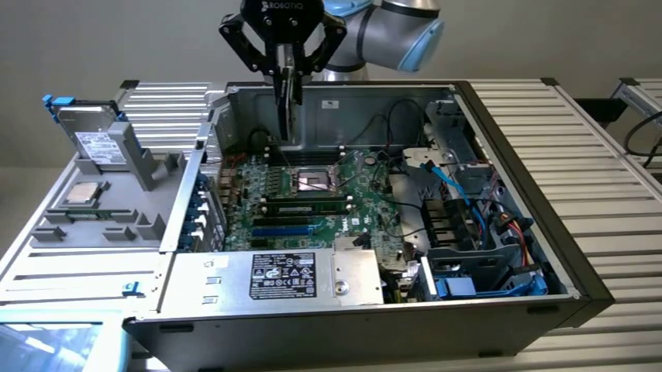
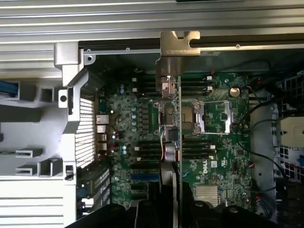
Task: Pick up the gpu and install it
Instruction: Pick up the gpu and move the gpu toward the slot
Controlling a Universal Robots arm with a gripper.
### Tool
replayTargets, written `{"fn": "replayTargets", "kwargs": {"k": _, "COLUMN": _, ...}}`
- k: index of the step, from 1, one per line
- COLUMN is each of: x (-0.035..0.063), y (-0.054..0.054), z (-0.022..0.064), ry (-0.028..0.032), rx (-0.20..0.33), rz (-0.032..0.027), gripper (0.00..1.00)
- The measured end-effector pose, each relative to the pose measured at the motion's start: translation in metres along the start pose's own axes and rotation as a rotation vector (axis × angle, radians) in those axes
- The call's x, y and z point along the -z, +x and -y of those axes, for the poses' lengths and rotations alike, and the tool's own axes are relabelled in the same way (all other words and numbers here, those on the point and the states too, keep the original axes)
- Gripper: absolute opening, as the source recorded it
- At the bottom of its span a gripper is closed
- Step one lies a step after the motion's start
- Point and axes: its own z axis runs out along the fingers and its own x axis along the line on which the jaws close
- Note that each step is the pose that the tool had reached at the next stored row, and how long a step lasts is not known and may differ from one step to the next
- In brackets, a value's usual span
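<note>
My gripper (image 1: 288, 77) hangs over the far side of the open computer case (image 1: 497, 139), shut on the gpu (image 1: 288, 116). The card hangs edge-on below the fingers, above the green motherboard (image 1: 357, 194) near the CPU socket (image 1: 313, 183). In the wrist view the gpu (image 2: 180, 137) is a thin vertical edge running from my gripper (image 2: 176, 209) to its silver end bracket (image 2: 179, 50), which lies over the case's rear wall. Beneath it are the socket (image 2: 190, 116) and the motherboard (image 2: 223, 156). The card is clear of the board.
A power supply (image 1: 300, 275) fills the case's near side, with a drive cage and blue cables (image 1: 466, 232) at the exterior view's right. A dark memory stick (image 1: 305, 208) sits in its slot. A grey parts tray (image 1: 62, 256) at the left carries a hard drive (image 1: 93, 143) and a CPU (image 1: 83, 194).
</note>
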Motion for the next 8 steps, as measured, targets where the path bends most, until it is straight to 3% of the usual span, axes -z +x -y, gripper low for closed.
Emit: {"fn": "replayTargets", "kwargs": {"k": 8, "x": -0.0145, "y": -0.033, "z": -0.0005, "ry": 0.0000, "rx": 0.000, "rz": 0.0000, "gripper": 0.29}}
